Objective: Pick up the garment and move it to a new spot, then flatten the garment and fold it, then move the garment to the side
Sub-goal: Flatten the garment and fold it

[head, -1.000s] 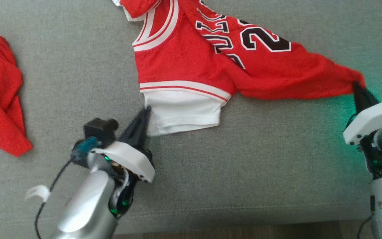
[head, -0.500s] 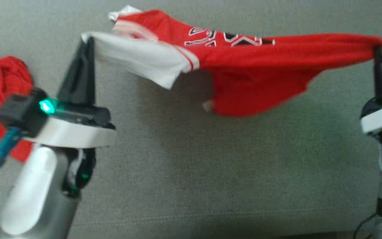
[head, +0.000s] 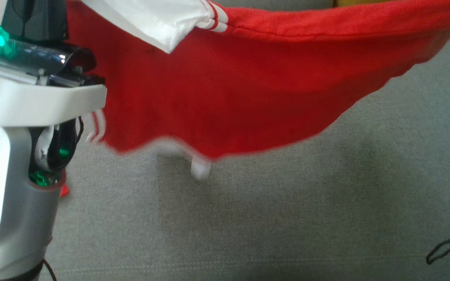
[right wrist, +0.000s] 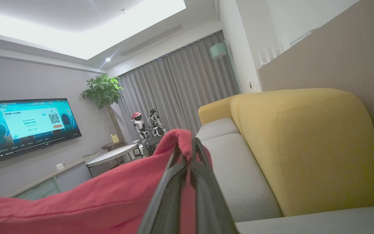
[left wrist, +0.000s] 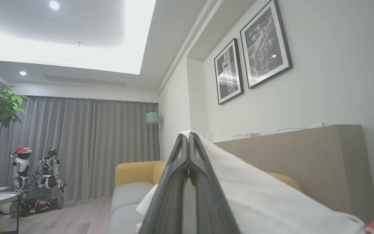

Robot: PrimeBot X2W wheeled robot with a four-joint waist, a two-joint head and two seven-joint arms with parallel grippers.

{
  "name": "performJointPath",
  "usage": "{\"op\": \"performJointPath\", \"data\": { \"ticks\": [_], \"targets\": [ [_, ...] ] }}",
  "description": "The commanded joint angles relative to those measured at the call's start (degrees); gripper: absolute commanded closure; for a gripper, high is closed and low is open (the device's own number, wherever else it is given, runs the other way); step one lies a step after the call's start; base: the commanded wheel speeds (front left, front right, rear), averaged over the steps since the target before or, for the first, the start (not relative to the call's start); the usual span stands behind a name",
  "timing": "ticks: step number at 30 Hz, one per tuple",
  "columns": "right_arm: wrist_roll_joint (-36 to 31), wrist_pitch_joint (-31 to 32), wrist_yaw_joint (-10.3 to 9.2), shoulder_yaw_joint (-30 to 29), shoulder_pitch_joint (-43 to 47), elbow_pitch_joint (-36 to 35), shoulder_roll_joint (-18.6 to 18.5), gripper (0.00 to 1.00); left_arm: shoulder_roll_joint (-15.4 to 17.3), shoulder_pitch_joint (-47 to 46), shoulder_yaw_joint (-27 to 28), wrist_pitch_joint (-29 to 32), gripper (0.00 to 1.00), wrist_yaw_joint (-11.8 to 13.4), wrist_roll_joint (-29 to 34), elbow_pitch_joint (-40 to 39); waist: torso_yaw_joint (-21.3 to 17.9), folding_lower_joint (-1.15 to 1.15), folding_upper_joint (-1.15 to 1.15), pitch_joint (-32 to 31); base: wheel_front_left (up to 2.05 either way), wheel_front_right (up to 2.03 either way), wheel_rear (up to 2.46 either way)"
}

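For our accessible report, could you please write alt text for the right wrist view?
The right hand, shut, pinches an edge of the red garment, which drapes away to the left. Behind are a grey-and-yellow sofa, a lit TV, a plant and grey curtains.

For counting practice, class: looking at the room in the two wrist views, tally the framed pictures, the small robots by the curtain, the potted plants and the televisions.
Framed pictures: 2
Small robots: 2
Potted plant: 1
Television: 1
Total: 6
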Motion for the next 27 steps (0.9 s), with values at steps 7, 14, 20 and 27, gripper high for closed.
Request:
{"op": "performJointPath", "data": {
  "ticks": [7, 14, 20, 27],
  "targets": [
    [-0.33, 2.7, -0.04, 0.91, -2.22, -3.32, 0.41, 1.0, 1.72, -3.97, 1.72, 1.72, 1.0, 0.07, -0.9, -0.42, -0.01, 0.0, 0.0, -1.69, 0.0, 0.0, 0.0],
    [0.06, 2.72, -0.04, 0.47, -4.44, -0.79, 0.46, 1.0, 1.21, -6.67, 1.68, 1.45, 1.0, -1.01, -2.32, 3.57, -0.44, 0.0, 0.0, -0.32, 0.0, 0.0, 0.0],
    [-0.55, 0.75, -0.04, 2.02, -14.63, 7.54, 0.47, 1.0, 0.03, -16.0, 1.29, -0.43, 1.0, -3.41, -2.69, 13.06, -1.56, 0.0, 0.0, 3.84, 0.0, 0.0, 0.0],
    [-2.7, -7.69, -0.04, 6.0, -33.38, 23.99, 0.41, 1.0, -1.34, -32.52, 0.99, -5.09, 1.0, -7.42, -1.3, 30.4, -3.09, 0.0, 0.0, 10.22, 0.0, 0.0, 0.0]
  ]
}}
